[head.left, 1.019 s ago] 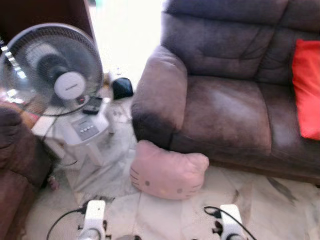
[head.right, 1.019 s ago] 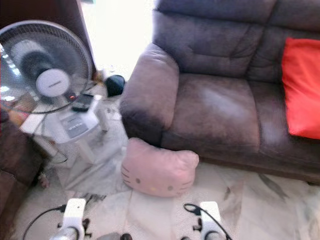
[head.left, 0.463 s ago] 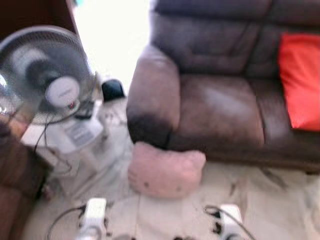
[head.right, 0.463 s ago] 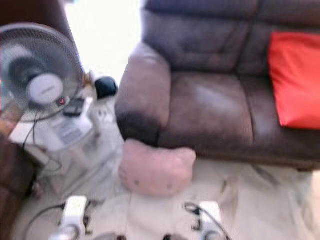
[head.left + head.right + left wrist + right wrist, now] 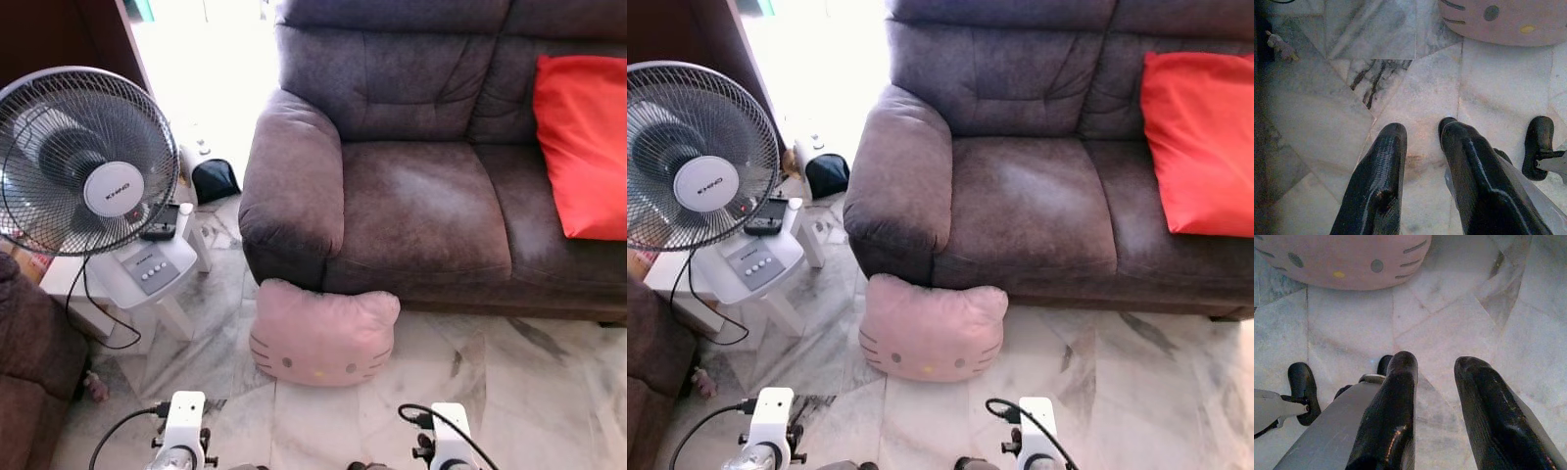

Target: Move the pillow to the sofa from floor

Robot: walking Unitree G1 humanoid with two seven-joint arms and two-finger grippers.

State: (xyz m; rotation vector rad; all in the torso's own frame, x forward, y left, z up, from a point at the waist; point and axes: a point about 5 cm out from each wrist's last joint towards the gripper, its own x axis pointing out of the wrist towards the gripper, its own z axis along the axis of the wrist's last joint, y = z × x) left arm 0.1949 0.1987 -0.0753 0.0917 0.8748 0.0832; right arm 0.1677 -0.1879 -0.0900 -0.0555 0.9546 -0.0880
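- I've got the pink cat-face pillow (image 5: 325,333) on the marble floor (image 5: 509,392), standing on its edge w/ its top against the front of the sofa (image 5: 421,211), just below the sofa's left armrest (image 5: 291,176).
- Pillow face (eyes, yellow nose, whiskers) points toward me/the cam.
- Sofa is dark grey-brown; seat cushions are bare apart from a red cushion (image 5: 581,142) leaning on the backrest at the right end.
- Left gripper (image 5: 1422,134): hangs low over the floor tiles, nothing held. Fingers a bit apart w/ a narrow gap, floor visible between them. Pillow's lower edge is ahead of the fingertips, not touching.
- Right gripper (image 5: 1435,367): same deal, over bare tile, fingers parted, empty. Pillow ahead of it, apart from the tips.
- In head cam I see both wrists at the bottom edge, left arm (image 5: 181,436) and right arm (image 5: 446,446), each w/ a black cable, both short of the pillow.
- To my left: white pedestal fan (image 5: 86,162) on a white base w/ buttons, a black remote (image 5: 159,220) beside it, near the armrest but clear of the pillow.
- Small black bag (image 5: 214,179) on the floor behind the fan, by the sofa's side.
- Brown upholstered chair edge (image 5: 29,372) at far left.
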